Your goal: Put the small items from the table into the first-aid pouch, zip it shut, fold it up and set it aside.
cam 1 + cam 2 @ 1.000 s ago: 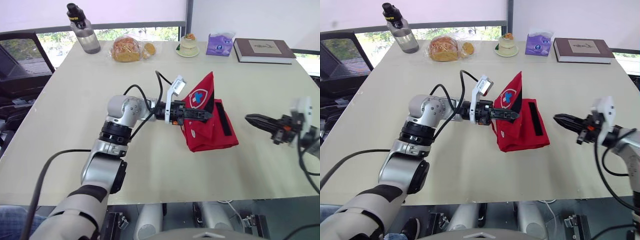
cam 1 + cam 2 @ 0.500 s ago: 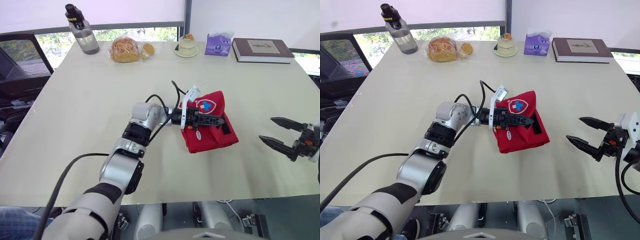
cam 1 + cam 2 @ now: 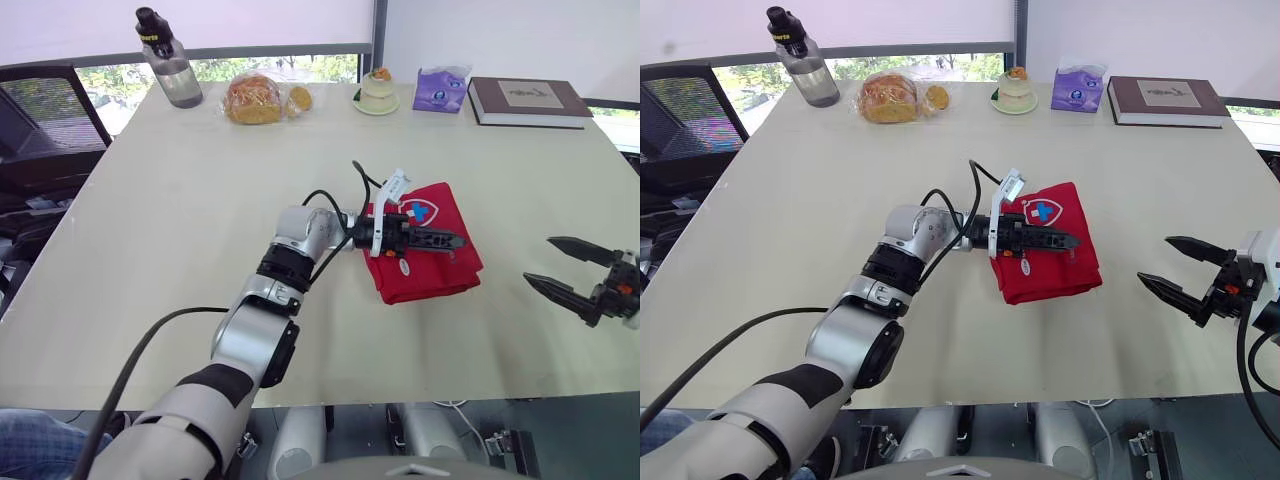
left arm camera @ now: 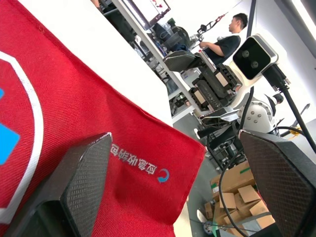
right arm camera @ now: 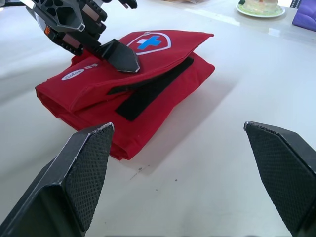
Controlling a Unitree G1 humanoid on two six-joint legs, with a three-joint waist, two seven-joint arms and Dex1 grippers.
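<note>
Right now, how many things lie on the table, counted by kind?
pouch: 1
bottle: 1
bread bag: 1
cake: 1
tissue pack: 1
book: 1
Total: 6
</note>
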